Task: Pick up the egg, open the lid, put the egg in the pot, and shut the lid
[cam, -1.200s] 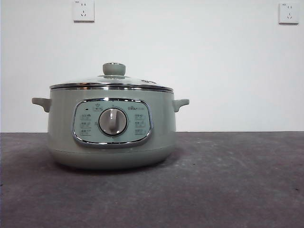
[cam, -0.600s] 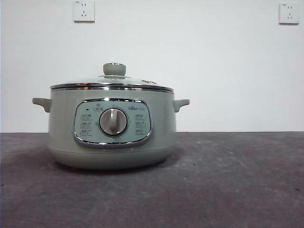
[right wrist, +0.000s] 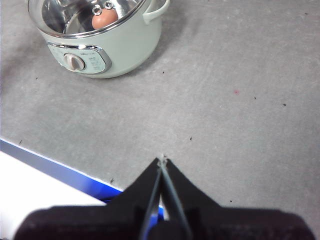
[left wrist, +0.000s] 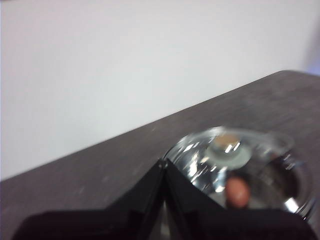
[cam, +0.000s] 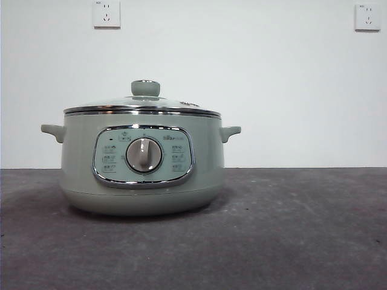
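The sage-green pot [cam: 142, 163] stands left of centre on the dark table, with the glass lid [cam: 143, 106] resting on it and its green knob [cam: 146, 88] on top. The reddish-brown egg [right wrist: 104, 19] lies inside the pot and shows through the lid; it also shows in the left wrist view [left wrist: 238, 192]. My left gripper [left wrist: 163, 163] is shut and empty, above and beside the lid [left wrist: 235, 165]. My right gripper [right wrist: 161, 161] is shut and empty over the table, far from the pot [right wrist: 100, 47]. Neither arm shows in the front view.
The grey table [cam: 290, 229] runs wide to the right of the pot. Two wall sockets [cam: 106, 13] sit high on the white wall. The right wrist view shows the table's blue front edge [right wrist: 55, 167].
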Robot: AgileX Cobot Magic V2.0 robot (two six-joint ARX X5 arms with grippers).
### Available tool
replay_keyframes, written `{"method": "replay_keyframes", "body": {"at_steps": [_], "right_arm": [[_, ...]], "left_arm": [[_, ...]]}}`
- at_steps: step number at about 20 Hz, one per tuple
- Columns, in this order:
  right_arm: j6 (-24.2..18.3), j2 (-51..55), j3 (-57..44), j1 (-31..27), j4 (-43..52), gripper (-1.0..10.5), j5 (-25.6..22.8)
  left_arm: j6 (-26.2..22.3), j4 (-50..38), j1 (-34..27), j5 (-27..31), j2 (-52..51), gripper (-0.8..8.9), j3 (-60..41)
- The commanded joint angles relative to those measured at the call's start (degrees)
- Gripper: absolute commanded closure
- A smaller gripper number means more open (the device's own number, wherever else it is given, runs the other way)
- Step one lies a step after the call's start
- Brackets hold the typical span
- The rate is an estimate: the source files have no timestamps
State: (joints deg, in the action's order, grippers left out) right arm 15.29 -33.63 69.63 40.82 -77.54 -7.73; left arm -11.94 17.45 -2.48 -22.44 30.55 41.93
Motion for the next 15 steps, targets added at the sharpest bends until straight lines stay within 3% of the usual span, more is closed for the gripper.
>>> {"method": "replay_keyframes", "body": {"at_steps": [1, 7, 15], "right_arm": [[0.61, 0.04, -0.46, 0.04, -0.96, 9.5, -0.24], [0.61, 0.04, -0.46, 0.07, -0.94, 9.5, -0.24], [0.61, 0.04, -0.46, 0.04, -0.96, 9.5, -0.24]], "left_arm": [[0.48, -3.34, -0.33, 2.67, -5.68, 8.17, -10.14], [7.93, -9.92, -0.33, 11.96, -19.06, 8.17, -31.19], [13.46, -7.82, -0.33, 12.24, -29.16, 8.17, -41.48]]}}
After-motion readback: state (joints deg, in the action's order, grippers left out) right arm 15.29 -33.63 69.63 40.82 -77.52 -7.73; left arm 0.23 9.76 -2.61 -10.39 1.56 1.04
